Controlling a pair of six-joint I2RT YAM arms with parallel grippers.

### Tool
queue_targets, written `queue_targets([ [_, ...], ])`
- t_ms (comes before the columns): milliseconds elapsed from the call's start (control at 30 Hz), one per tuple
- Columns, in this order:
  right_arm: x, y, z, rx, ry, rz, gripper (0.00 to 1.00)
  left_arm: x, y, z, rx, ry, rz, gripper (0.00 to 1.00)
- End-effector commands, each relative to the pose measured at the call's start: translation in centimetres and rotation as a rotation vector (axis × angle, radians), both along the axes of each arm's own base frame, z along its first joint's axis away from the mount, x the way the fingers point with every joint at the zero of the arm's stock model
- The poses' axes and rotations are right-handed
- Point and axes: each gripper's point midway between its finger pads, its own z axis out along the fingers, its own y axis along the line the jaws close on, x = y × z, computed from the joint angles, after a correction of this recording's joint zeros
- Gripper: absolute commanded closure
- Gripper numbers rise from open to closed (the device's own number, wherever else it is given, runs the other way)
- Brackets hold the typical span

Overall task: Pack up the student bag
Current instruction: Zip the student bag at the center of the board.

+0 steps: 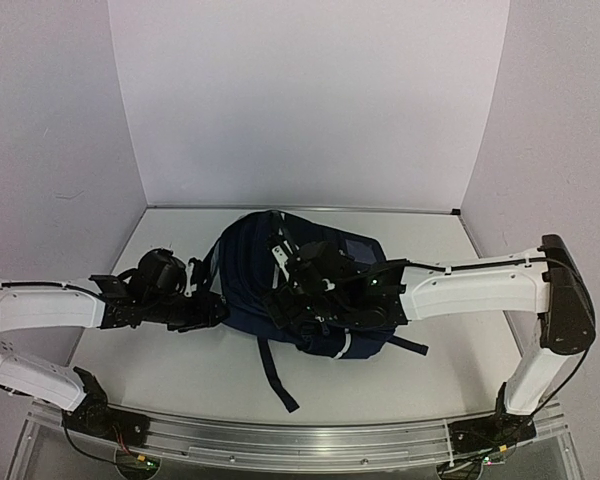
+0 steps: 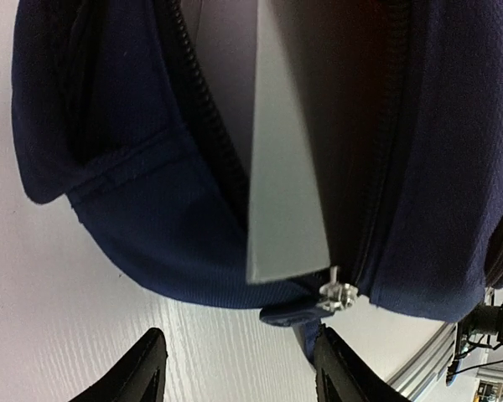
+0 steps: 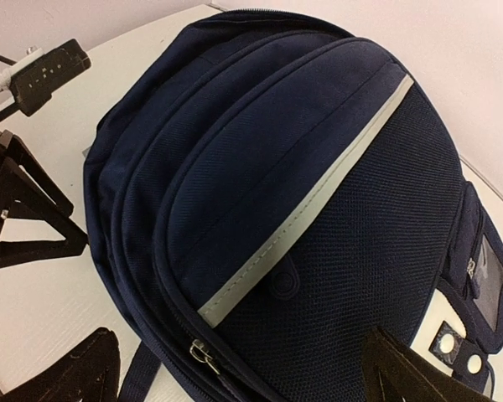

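The student bag (image 1: pixel 315 290), navy with a grey stripe (image 3: pixel 318 201), lies on the white table between both arms. My left gripper (image 1: pixel 205 310) is at its left edge, open (image 2: pixel 239 373), with only bare table between its fingers. Just beyond its tips the bag's zip gapes, and a flat grey sheet-like corner (image 2: pixel 285 209) pokes out beside a metal zip pull (image 2: pixel 339 293). My right gripper (image 1: pixel 292 290) hovers over the bag's top, open wide (image 3: pixel 243 377), its fingers (image 3: pixel 407 377) straddling the front pocket. A second zip pull (image 3: pixel 203 352) lies below the stripe.
A dark shoulder strap (image 1: pixel 275 375) trails from the bag toward the near edge of the table. The left arm's gripper (image 3: pixel 25 218) shows at the left of the right wrist view. White walls (image 1: pixel 310 100) close the back and sides of the table.
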Motion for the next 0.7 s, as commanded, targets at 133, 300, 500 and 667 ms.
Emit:
queue_targets([
  [133, 0.6, -0.2, 0.8, -0.018, -0.063, -0.045, 0.02, 3.8, -2.3, 2.3, 0.001, -0.146, -0.001, 0.52],
  [300, 0.5, -0.1, 0.9, -0.004, -0.058, -0.045, 0.02, 4.5, -2.7, 2.7, -0.008, -0.173, 0.010, 0.68],
  [500, 0.4, 0.0, 0.8, 0.003, -0.055, -0.044, 0.03, 4.9, -2.2, 3.4, 0.000, -0.193, 0.042, 0.84],
  [667, -0.1, 0.3, 0.6, -0.019, -0.063, -0.010, 0.03, 4.4, -1.3, 4.0, 0.024, -0.192, 0.048, 0.90],
])
